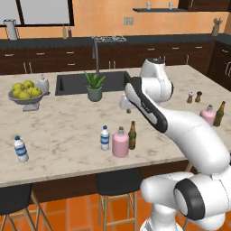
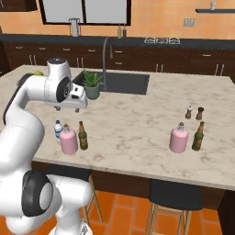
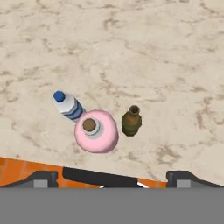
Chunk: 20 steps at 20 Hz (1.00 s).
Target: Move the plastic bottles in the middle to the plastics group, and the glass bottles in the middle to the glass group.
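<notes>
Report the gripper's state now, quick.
Gripper: open, holding nothing, above the pink bottle, water bottle and beer bottle.

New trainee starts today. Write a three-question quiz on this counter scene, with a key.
1. True or false: the pincer grips the pink bottle.
2. How many bottles stand in the middle cluster?
3. Which stands alone near the counter's left edge: A) beer bottle, B) water bottle, C) shaker?

Key: 1 false, it hangs open above them; 2 three: pink bottle, beer bottle, small water bottle; 3 B.
</notes>
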### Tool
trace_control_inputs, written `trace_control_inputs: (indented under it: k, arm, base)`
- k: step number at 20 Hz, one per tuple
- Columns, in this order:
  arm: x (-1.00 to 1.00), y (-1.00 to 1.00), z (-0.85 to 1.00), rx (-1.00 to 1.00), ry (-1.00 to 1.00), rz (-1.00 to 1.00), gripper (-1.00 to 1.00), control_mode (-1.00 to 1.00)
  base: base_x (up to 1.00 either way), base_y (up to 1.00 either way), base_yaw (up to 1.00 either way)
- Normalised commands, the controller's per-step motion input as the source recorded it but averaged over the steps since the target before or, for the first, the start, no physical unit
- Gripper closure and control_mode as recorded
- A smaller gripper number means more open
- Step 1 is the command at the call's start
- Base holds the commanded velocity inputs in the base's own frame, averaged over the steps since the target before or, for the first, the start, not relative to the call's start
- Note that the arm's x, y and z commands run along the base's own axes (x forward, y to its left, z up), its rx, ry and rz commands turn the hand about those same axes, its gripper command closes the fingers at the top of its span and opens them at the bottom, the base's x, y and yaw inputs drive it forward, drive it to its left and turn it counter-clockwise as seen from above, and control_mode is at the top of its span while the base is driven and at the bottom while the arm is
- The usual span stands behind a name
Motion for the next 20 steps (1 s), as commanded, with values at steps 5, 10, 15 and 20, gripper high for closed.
trace_control_inputs:
  k: [5, 10, 15, 20]
  arm:
    - [0.16, 0.36, -0.23, -0.02, 0.13, 0.01, -1.00, -1.00]
    - [0.00, 0.26, -0.35, -0.02, 0.18, 0.00, -1.00, -1.00]
    - [0.00, 0.02, -0.34, 0.00, 0.10, 0.01, -1.00, -1.00]
    - [0.05, 0.00, -0.22, 0.00, 0.00, 0.00, -1.00, -1.00]
  base:
    - [0.00, 0.00, 0.00]
    - [0.00, 0.00, 0.00]
    - [0.00, 0.00, 0.00]
    - [0.00, 0.00, 0.00]
